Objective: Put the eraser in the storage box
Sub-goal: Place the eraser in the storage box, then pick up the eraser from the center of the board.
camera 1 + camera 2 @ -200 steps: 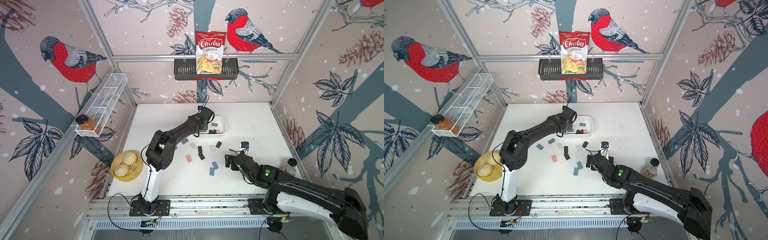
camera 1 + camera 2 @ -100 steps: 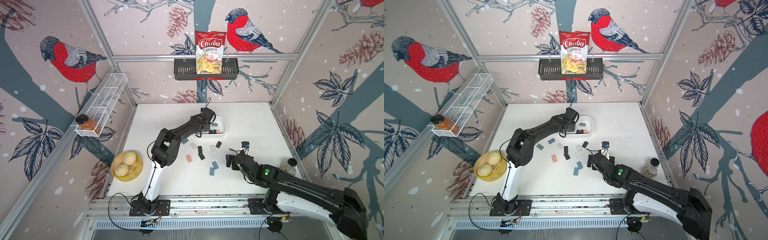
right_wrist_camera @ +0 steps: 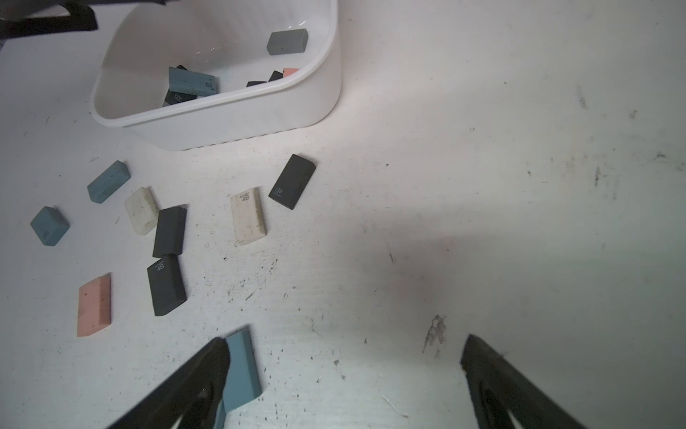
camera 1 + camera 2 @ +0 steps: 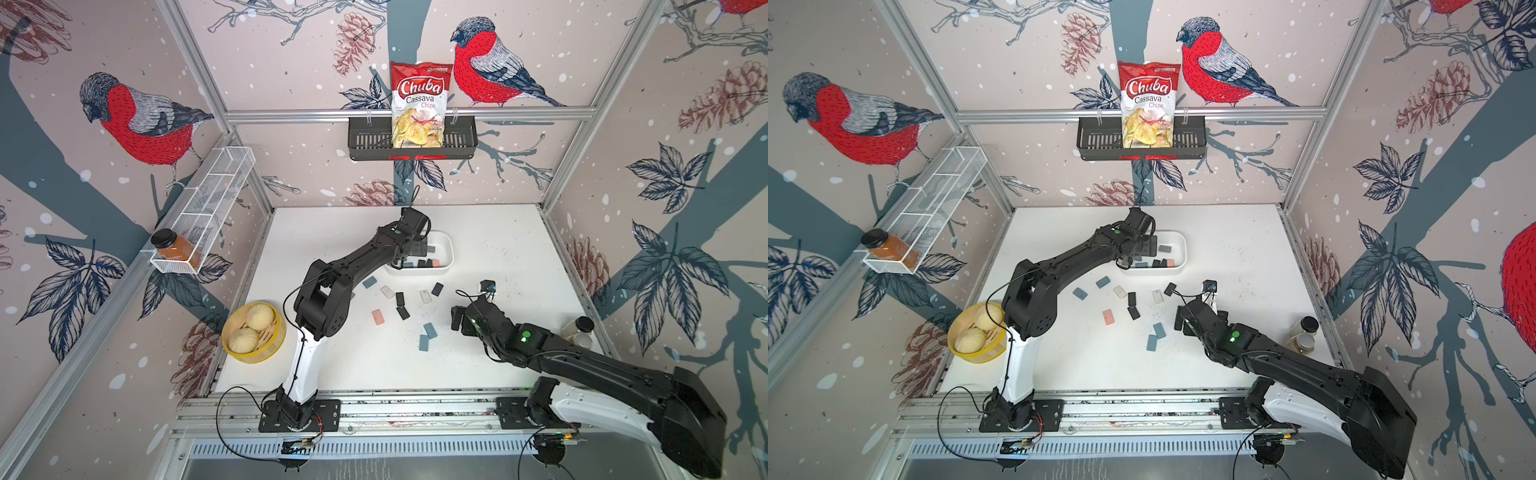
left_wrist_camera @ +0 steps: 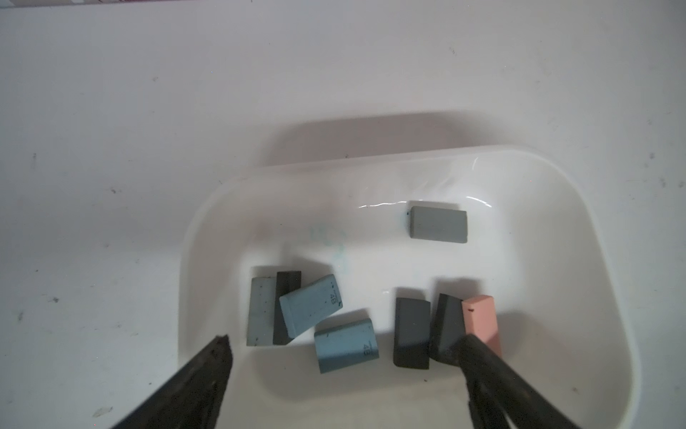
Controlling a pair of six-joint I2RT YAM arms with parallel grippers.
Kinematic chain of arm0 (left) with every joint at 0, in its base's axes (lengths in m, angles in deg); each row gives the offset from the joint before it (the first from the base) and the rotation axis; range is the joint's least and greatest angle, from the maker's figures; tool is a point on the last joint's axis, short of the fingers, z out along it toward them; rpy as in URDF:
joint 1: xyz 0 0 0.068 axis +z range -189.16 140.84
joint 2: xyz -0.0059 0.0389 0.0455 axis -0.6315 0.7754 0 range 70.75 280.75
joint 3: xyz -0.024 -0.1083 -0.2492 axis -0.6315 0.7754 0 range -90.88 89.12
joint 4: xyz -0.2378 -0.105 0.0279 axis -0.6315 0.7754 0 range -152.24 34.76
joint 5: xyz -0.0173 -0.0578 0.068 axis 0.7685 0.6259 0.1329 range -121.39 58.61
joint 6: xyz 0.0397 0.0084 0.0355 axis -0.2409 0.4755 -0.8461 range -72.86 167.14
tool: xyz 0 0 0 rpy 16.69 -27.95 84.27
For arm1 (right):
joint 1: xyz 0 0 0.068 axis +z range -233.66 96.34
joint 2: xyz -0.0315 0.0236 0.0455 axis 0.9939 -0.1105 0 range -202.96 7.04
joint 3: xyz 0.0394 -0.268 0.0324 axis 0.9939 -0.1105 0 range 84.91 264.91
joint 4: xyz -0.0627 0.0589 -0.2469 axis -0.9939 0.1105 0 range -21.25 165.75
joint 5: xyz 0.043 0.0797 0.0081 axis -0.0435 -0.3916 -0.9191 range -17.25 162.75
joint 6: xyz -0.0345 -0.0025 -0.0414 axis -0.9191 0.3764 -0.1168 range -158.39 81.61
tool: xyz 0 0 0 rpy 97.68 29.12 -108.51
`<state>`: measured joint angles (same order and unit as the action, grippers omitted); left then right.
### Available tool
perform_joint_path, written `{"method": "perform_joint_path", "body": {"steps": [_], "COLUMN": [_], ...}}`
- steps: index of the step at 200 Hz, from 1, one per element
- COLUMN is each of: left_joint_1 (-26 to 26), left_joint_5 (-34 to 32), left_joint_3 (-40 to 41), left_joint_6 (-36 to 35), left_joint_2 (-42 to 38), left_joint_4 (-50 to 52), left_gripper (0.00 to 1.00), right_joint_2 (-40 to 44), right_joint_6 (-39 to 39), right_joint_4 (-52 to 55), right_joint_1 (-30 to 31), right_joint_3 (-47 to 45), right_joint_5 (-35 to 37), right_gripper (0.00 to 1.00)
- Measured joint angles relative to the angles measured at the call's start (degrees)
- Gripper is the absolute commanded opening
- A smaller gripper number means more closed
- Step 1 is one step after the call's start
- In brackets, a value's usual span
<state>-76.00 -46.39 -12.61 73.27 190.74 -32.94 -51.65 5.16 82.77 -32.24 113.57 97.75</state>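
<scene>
We are holding the left gripper spread wide over the box, pinching nothing, and a blue eraser is lying inside it. The right gripper is hanging spread and empty above the desk.

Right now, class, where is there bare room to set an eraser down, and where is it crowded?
Bare: the table from the box across to the jars; the front strip between the loose erasers and the rail; the box floor around the grey eraser. Crowded: the loose erasers before the box; the box's front wall, where seven others bunch.
</scene>
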Motion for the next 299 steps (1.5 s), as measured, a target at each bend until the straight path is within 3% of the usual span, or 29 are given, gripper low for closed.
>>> {"method": "perform_joint_path", "body": {"steps": [54, 105, 165, 222, 299], "left_joint_1": [0.0, 0.0, -0.5, -0.5, -0.5], "left_joint_5": [0.0, 0.0, -0.8, -1.9, -1.7], "left_joint_3": [13.3, 29.0, 43.8, 51.7, 54.6], "left_joint_6": [2.9, 7.1, 11.3, 12.1, 12.7], "left_joint_2": [-13.8, -29.9, -45.2, -52.0, -52.9], "left_joint_4": [-0.1, -0.3, -0.3, -0.3, -0.4], "left_gripper": [0.96, 0.96, 0.96, 0.96, 0.96], "right_joint_2": [-10.0, -26.5, -38.6, -44.3, -47.0], "right_joint_6": [-1.6, -3.2, -3.8, -3.1, -1.6], "right_joint_4": [-3.5, -4.0, -3.9, -2.6, -0.6], "right_joint_1": [-4.9, -7.0, -8.3, -8.4, -8.4], "right_joint_3": [4.0, 15.2, 24.7, 28.3, 31.0], "right_joint_5": [-3.1, -4.9, -6.3, -6.3, -5.7], "right_gripper": [1.0, 0.99, 0.94, 0.84, 0.71]}}
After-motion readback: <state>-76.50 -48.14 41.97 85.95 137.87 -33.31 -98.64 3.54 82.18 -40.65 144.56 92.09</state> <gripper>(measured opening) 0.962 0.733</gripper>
